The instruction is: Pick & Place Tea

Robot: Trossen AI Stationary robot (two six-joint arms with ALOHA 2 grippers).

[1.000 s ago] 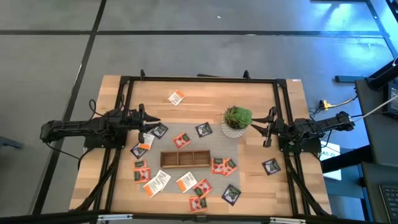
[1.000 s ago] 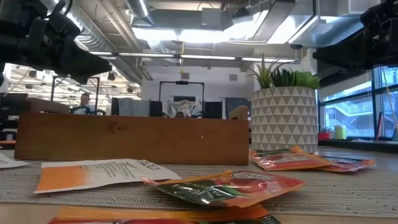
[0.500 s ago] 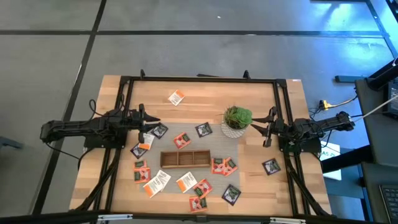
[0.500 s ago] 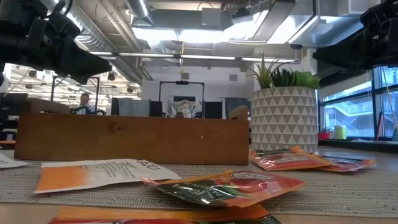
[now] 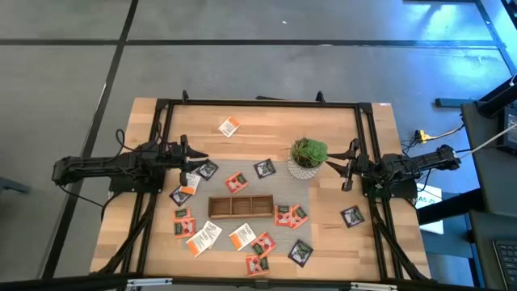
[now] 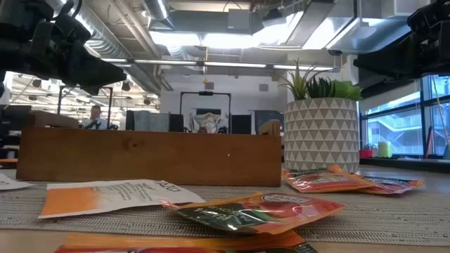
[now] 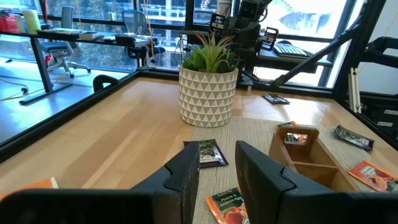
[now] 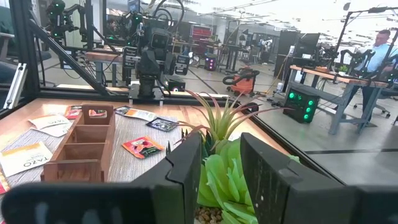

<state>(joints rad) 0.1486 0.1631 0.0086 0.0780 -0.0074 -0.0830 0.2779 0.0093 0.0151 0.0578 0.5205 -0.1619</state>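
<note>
Many small square tea sachets lie flat and scattered on the table around a wooden three-compartment tray [image 5: 240, 207]: a white-and-orange one [image 5: 229, 126] near the far edge, a dark one [image 5: 264, 168] beside the plant, red-orange ones [image 5: 291, 215] right of the tray, more along the near side [image 5: 242, 236]. My left gripper [image 5: 196, 164] hovers open above the sachets left of the tray. In its wrist view [image 7: 217, 165], a dark sachet [image 7: 208, 152] lies ahead of the fingers. My right gripper [image 5: 334, 167] is open, just right of the potted plant [image 5: 308, 153].
The plant in its white patterned pot [image 6: 321, 133] stands behind the tray's right end. A black frame [image 5: 258, 103] runs around the table. A dark sachet [image 5: 352, 216] lies alone near the right edge. Bare wood shows at the far side of the table [image 5: 266, 121].
</note>
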